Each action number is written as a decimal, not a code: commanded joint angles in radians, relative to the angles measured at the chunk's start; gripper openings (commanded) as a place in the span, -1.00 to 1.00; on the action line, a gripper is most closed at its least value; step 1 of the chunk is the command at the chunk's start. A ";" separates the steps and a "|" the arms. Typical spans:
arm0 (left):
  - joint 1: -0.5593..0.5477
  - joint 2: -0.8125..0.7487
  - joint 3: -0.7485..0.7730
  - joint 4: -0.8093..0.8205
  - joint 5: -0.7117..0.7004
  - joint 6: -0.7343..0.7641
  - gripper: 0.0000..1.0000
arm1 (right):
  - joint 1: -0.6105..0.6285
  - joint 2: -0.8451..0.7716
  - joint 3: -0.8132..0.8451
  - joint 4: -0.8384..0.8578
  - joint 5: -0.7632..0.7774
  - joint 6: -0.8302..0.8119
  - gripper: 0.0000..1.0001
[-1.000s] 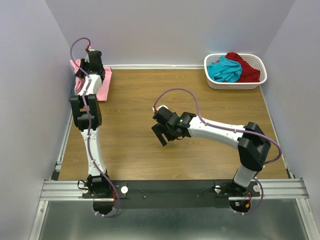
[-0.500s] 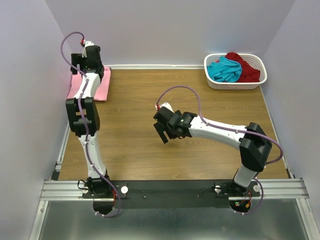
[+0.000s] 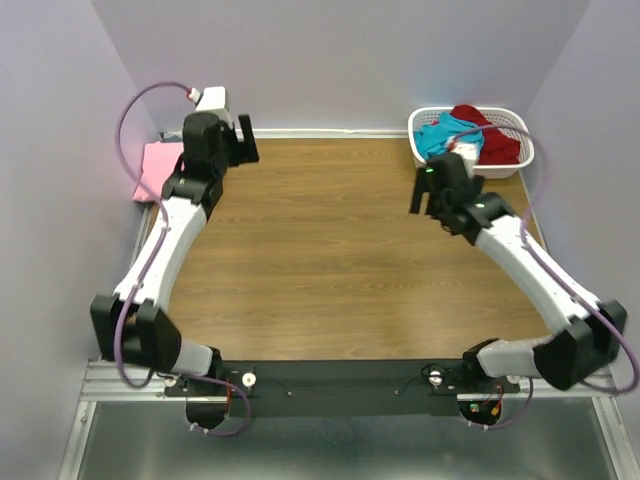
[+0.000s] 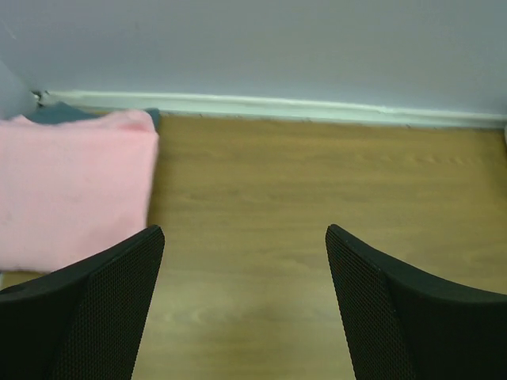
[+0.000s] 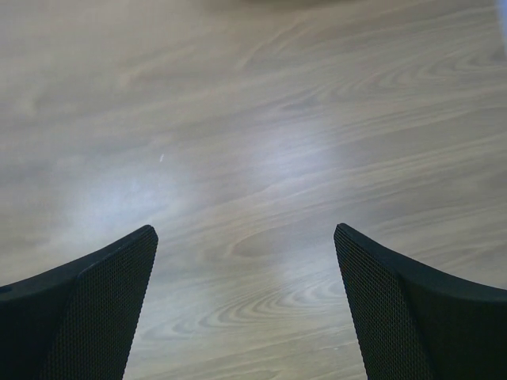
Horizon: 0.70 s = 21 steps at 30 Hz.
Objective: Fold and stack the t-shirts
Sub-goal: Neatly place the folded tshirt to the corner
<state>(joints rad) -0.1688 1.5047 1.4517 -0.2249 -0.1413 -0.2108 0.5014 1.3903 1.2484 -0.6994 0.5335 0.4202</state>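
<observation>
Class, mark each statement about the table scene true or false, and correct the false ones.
1. The pink t-shirt lies folded at the far left corner of the table. True.
2. The left gripper is shut on the pink t-shirt. False: it is open and holds nothing.
3. The basket holds a teal t-shirt and a dark red t-shirt. True.
4. The right gripper is holding the teal t-shirt. False: it is open and empty, over bare wood near the basket.
</observation>
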 commanded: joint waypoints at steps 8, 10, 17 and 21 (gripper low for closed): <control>0.002 -0.863 -0.381 -0.184 -0.317 -0.173 0.82 | -0.086 -0.548 -0.055 0.049 0.161 -0.038 1.00; 0.000 -1.004 -0.413 -0.209 -0.414 -0.177 0.82 | -0.086 -0.655 -0.078 0.101 0.158 -0.101 1.00; 0.000 -1.319 -0.594 -0.071 -0.596 -0.168 0.96 | -0.086 -0.925 -0.270 0.271 0.149 -0.247 1.00; 0.000 -1.374 -0.671 0.001 -0.621 -0.180 0.96 | -0.086 -1.019 -0.360 0.320 0.106 -0.268 1.00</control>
<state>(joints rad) -0.1711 0.1551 0.8314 -0.2890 -0.6701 -0.3687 0.4141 0.4427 0.9585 -0.4679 0.6498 0.2123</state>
